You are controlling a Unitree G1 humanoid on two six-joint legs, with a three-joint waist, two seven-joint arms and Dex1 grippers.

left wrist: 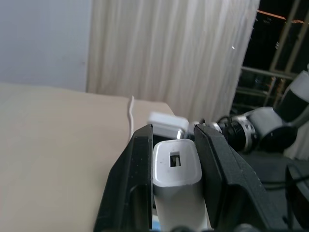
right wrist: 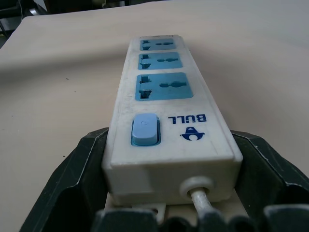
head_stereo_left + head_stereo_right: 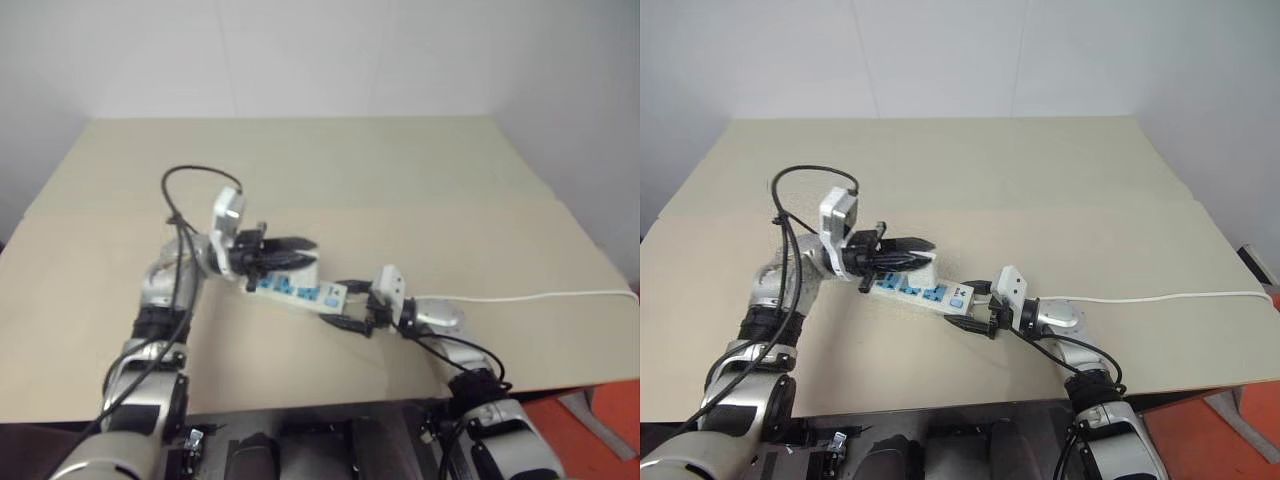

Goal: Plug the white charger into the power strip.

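Observation:
The white charger (image 1: 176,166) is pinched between the two black fingers of my left gripper (image 1: 175,140), which is shut on it; a small slot shows on its end face. In the head views my left gripper (image 3: 908,246) points right, just over the far end of the power strip (image 3: 925,290). The strip is a white bar with three blue sockets (image 2: 161,87) and a blue switch (image 2: 145,129), lying on the table. My right gripper (image 3: 975,310) is shut on its switch end, one finger on each side (image 2: 87,159). The strip's thin white cord (image 3: 1160,297) runs off to the right.
The tan tabletop (image 3: 1040,180) stretches wide behind and to both sides of the strip. Its front edge (image 3: 940,408) lies close below the arms. A black cable (image 3: 790,190) loops up from my left arm. A pale wall stands behind the table.

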